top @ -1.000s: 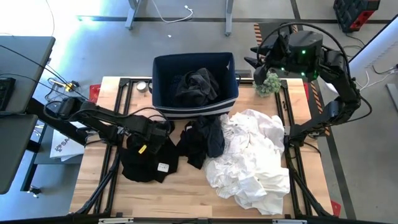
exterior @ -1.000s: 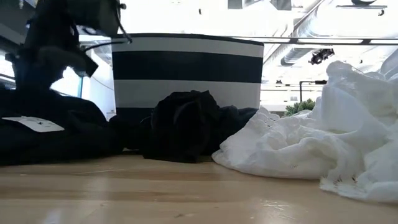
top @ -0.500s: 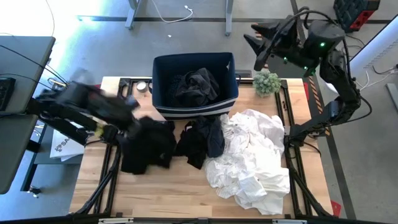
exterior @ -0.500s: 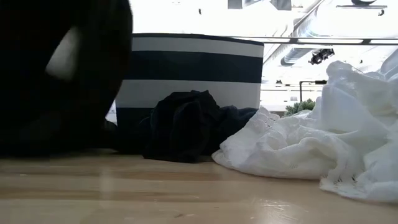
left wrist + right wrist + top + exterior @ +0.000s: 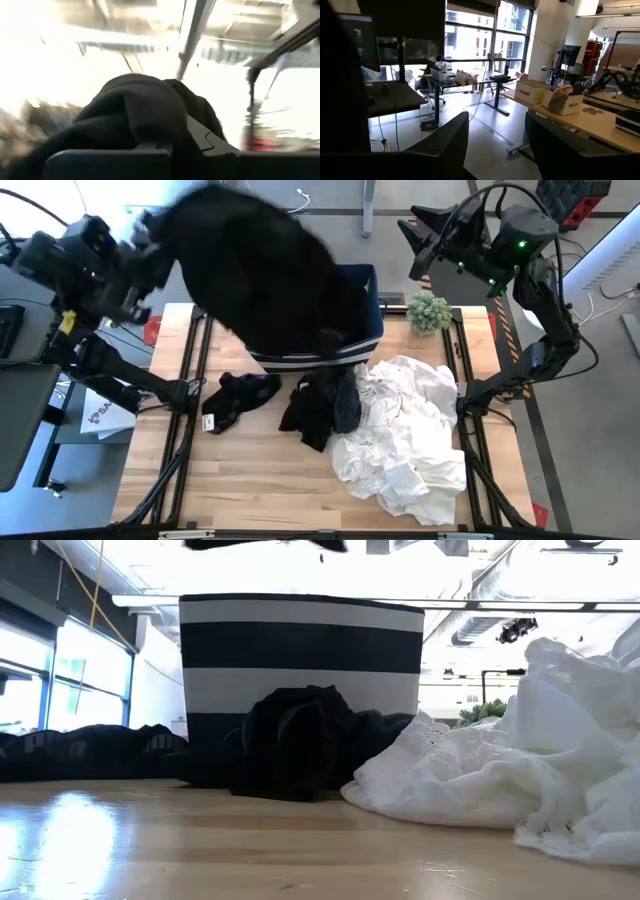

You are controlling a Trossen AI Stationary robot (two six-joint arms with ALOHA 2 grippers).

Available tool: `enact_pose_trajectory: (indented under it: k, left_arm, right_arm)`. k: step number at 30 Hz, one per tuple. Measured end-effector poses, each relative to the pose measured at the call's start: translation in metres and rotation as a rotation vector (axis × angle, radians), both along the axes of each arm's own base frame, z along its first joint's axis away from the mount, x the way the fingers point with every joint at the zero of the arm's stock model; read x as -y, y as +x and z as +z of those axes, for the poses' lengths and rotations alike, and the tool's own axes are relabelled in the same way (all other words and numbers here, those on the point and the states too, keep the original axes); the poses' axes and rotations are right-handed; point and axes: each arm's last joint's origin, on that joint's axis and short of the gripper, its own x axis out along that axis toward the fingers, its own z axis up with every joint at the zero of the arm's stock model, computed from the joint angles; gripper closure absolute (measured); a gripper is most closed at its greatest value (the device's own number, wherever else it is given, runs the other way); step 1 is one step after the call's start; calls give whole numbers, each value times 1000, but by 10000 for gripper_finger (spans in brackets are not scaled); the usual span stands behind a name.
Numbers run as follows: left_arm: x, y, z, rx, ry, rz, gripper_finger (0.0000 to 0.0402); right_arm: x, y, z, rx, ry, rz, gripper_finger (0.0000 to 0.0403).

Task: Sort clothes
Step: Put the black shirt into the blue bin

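My left gripper (image 5: 152, 242) is raised high above the table's far left corner, shut on a large black garment (image 5: 265, 270). The garment spreads in the air over the navy striped bin (image 5: 368, 300) and hides most of it. A smaller black garment with a white tag (image 5: 238, 394) lies flat on the table. A black and dark navy pile (image 5: 322, 406) lies at the bin's near side. White clothes (image 5: 405, 435) are heaped on the table's right half. My right gripper (image 5: 420, 235) is open and empty, held high beyond the far right corner. My left gripper holds a bunched part of the black garment (image 5: 150, 115), which bulges over the fingers and hides the place of contact. The garment is lifted clear of the table and streams from the gripper toward the table's right, above the bin.
A small green plant (image 5: 428, 310) stands at the far right beside the bin. The bin's striped wall (image 5: 300, 650) rises behind the dark pile (image 5: 300, 745) in the low view. Bare wood (image 5: 260, 480) lies along the near edge, left of the white heap.
My left gripper has risen from the table toward the far left corner with the large black garment. The garment has been lifted clear and has swung out over the bin. The smaller tagged black garment stays on the table. My right gripper has risen a little toward the far edge.
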Motion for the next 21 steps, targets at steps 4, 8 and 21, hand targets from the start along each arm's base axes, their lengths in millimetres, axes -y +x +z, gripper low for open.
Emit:
enact_pose_trajectory:
  k: [4,8,21]
  left_arm:
    - [-23,23,2,-21,122,234,400]
    - [-62,63,-14,-124,96,265,400]
    - [-169,147,-66,-183,-87,85,399]
  right_arm:
    - [0,0,-1,6,29,2,210]
    - [0,0,-5,-19,62,3,210]
    - [-2,-2,-29,-161,272,10,210]
